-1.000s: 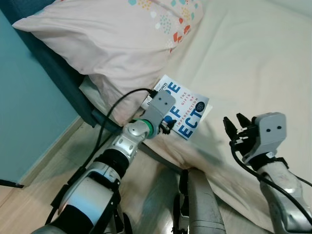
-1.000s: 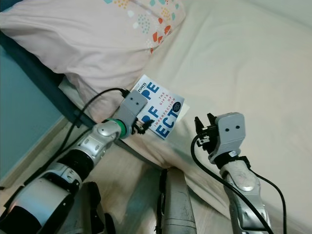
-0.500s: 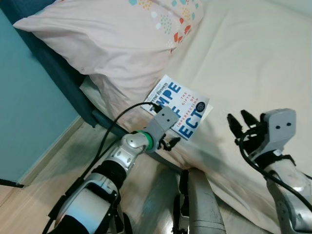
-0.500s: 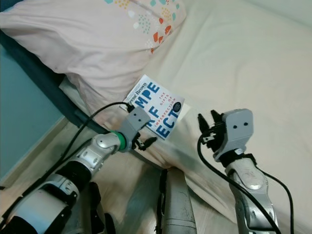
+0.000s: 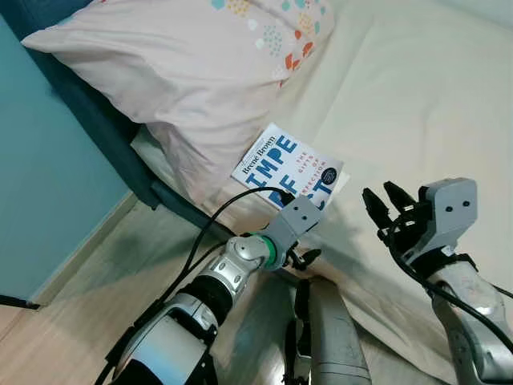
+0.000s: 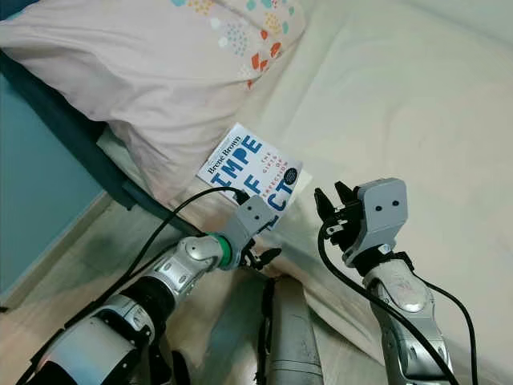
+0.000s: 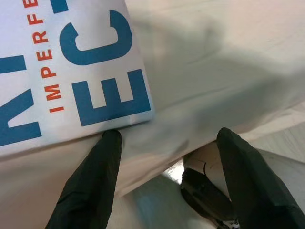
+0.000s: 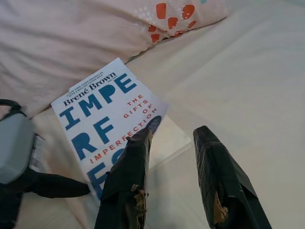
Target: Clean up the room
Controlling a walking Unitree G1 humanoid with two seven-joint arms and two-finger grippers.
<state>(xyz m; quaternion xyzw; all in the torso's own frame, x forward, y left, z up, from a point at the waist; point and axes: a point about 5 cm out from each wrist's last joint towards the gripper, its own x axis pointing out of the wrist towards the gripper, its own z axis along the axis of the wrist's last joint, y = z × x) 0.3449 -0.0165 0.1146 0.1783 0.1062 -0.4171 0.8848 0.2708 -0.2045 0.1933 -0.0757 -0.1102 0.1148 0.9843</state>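
Observation:
A white book (image 5: 287, 168) with large blue letters lies flat on the cream bed sheet (image 5: 425, 96), just below a pink pillow (image 5: 176, 72). My left gripper (image 5: 303, 258) is open at the mattress edge, below the book's near corner. In the left wrist view one of its fingertips (image 7: 110, 139) touches the near edge of the book (image 7: 71, 71). My right gripper (image 5: 383, 200) hovers open over the sheet to the right of the book. Its two black fingers (image 8: 131, 171) point toward the book (image 8: 102, 114), apart from it.
The pillow leans over the dark teal bed frame (image 5: 96, 112) at the left. A teal wall (image 5: 40, 184) and a wooden floor (image 5: 72, 297) lie beyond the frame. My grey leg (image 5: 333, 337) stands against the mattress edge.
My left gripper has slid right and down along the bed edge, off the book's cover, so more of the title shows. The right gripper has shifted only slightly.

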